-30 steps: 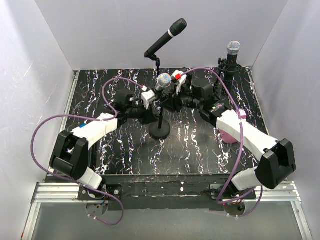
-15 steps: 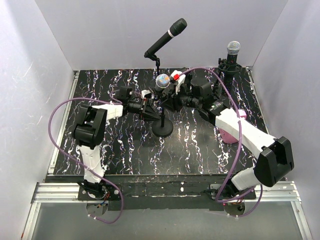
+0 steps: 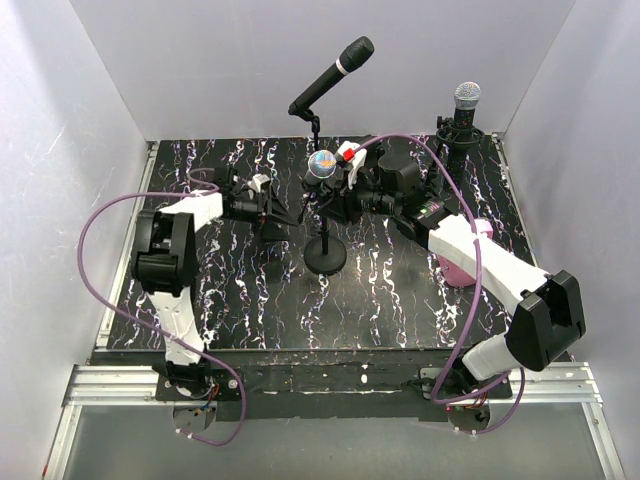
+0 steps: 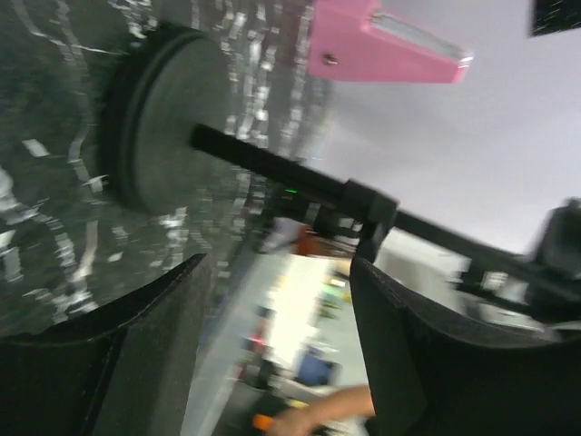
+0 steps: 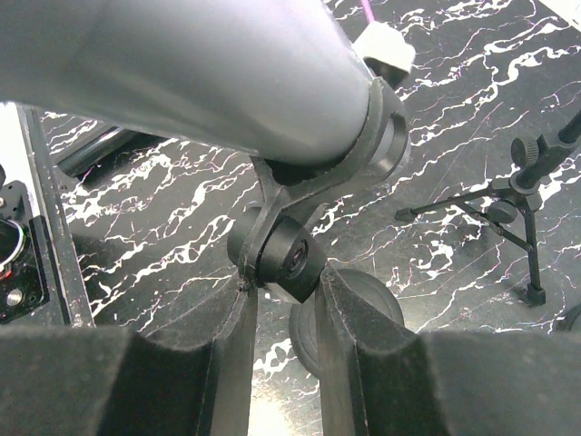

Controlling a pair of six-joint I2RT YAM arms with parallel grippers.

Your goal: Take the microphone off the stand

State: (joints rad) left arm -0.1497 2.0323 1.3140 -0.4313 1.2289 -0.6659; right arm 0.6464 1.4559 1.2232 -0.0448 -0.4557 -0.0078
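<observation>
Now | left gripper (image 4: pixel 277 272) open, view blurred | right gripper (image 5: pixel 286 286) clamps clip (image 5: pixel 277 250) | microphone (image 5: pixel 209 73) cropped

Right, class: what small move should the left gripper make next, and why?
Probably ease the left gripper forward and close it on the pole. Its jaws stand open, clear of the pole, so nothing steadies the stand. The right gripper is pinched on the clip, with the mic seated in it. Pulling now might tip the stand.
</observation>
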